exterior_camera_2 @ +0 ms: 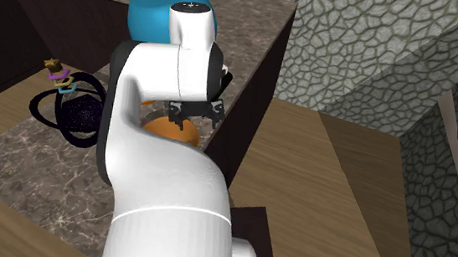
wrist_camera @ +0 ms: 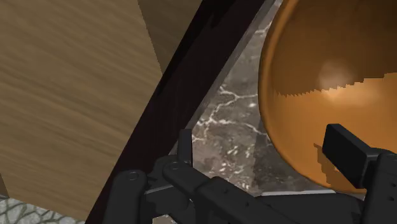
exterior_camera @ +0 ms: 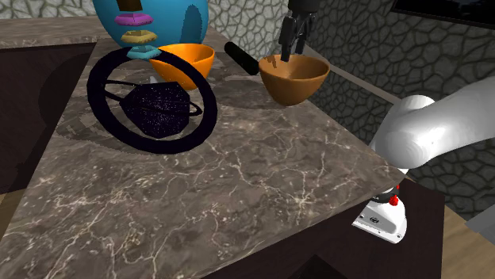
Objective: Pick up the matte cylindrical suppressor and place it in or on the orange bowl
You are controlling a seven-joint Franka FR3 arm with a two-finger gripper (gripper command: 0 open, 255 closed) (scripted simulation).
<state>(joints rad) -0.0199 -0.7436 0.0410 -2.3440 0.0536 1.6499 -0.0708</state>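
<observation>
While jaws hang open over the brown-orange bowl (exterior_camera: 295, 81), the suppressor (exterior_camera: 240, 58) lies nearby.

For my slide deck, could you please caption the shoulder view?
Open gripper hovers over a brownish-orange bowl; black cylinder lies beside it on the marble counter.

Home: marble counter (exterior_camera: 238, 182), stone walls (exterior_camera: 357, 55), wood floor (exterior_camera_2: 333, 178).

Counter (exterior_camera: 238, 182) — suppressor (exterior_camera: 240, 57), orange bowl (exterior_camera: 293, 79), brighter bowl (exterior_camera: 184, 63).
</observation>
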